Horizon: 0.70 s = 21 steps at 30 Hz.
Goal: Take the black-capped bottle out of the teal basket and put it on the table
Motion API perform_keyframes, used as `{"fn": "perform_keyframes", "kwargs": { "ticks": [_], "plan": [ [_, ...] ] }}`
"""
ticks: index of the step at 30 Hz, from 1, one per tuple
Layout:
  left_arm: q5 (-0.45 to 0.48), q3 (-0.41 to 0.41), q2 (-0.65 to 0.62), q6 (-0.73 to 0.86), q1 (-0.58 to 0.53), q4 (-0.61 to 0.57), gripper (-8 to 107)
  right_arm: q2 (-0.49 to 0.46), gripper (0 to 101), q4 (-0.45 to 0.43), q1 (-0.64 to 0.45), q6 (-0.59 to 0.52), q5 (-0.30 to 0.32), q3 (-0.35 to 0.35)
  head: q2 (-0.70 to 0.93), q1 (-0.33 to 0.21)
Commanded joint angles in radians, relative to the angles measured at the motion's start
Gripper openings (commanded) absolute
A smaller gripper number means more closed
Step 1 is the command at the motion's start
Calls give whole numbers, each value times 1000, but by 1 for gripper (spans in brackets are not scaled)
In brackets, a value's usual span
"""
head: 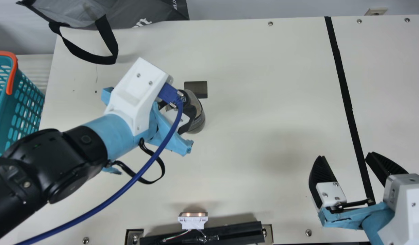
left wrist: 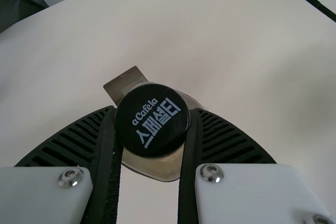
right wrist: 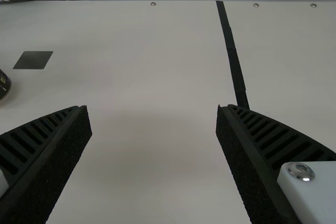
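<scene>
"Found the black-capped bottle point(head: 198, 124)?"

"Yes, out of the teal basket point(head: 9, 103) and over by the middle of the table point(head: 264, 85). Looked about upright. Could not tell for sure if touching the tabletop."

"Checked the left gripper point(head: 188, 108)?"

"Did. Squeezed the bottle by its black cap point(left wrist: 152, 120), with one ribbed finger on each side."

"Looked at the right gripper point(head: 345, 155) too?"

"Sure. Spread wide apart and held nothing, near the long black tape point(head: 343, 81), on the right part of the table."

"Spotted more stuff?"

"Spotted a flat dark square point(head: 201, 89) just beside the bottle. Saw a gray bag point(head: 145, 13) with a black strap point(head: 107, 37) by the back left corner, too. Saw the basket at the left side of the table, and a fat blue cable point(head: 146, 167) near the left arm point(head: 70, 149)."
</scene>
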Motion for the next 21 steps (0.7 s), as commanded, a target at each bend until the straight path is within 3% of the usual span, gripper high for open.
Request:
{"fn": "perform_keyframes", "kwargs": {
  "ticks": [1, 21],
  "plan": [
    [0, 4, 1, 2, 1, -5, 0, 0, 91, 0, 0, 0, 0, 0, 8, -4],
    [-25, 43, -2, -6, 3, -7, 0, 0, 91, 0, 0, 0, 0, 0, 8, -4]
  ]
}}
